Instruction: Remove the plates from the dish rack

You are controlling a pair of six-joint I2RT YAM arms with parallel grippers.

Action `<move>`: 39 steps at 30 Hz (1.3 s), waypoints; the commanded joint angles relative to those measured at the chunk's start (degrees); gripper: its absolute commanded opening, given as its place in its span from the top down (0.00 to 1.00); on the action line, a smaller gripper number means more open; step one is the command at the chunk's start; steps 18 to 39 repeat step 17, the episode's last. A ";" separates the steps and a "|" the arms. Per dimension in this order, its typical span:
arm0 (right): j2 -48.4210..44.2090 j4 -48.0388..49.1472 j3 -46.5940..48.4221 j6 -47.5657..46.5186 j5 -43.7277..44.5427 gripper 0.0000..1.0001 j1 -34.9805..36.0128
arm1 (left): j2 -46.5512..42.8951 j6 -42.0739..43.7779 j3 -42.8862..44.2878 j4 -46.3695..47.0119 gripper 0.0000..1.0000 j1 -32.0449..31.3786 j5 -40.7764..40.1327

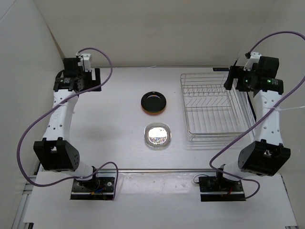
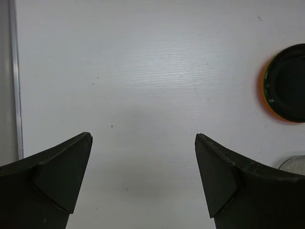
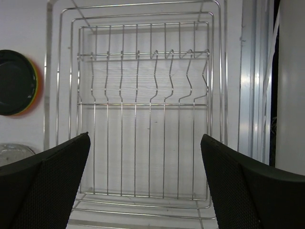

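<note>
- Left claw point(image 2: 143, 137): fingers point(image 2: 57, 181) spread wide and gripping nothing. Only the bare white bench point(image 2: 143, 71) shows in the gap between them.
- Top view: the left claw hangs over the far left part of the bench, well apart from every plate and from the rack.
- Right claw point(image 3: 145, 137): fingers point(image 3: 248, 191) spread wide and holding nothing. It hangs above the far right end of the dish rack point(image 1: 212, 106), and the rack's wires fill its wrist view between the fingers.
- Dish rack: silver wire grid, lying flat on the right half of the bench with its long side running away from the arm bases. A row of bent upright dividers crosses its middle.
- Black plate point(image 1: 153, 100): flat on the bench near its middle, left of the rack and apart from it. It sits on top of the orange plate point(image 2: 262, 90), whose rim shows as a thin crescent around the black one.
- Whether another plate lies inside that stack cannot be told.
- Clear plate point(image 1: 157, 135): flat on the bench, on the arm-base side of the black-and-orange stack. It is near the stack but not touching it, and lies left of the rack's near corner.
- All plates that can be made out lie on the bench, outside the rack.
- A purple cable point(image 1: 102, 55) loops from each wrist down to its arm's base.
</note>
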 commanded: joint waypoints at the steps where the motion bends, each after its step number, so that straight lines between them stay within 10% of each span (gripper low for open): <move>1: 1.41 0.88 1.83 0.24 1.03 0.00 -2.00 | -1.65 -1.97 -0.55 0.84 0.00 5.39 2.46; 39: 0.89 0.88 1.92 1.82 -1.33 0.00 -3.24 | -1.12 -2.49 -0.02 -0.21 0.00 10.33 5.38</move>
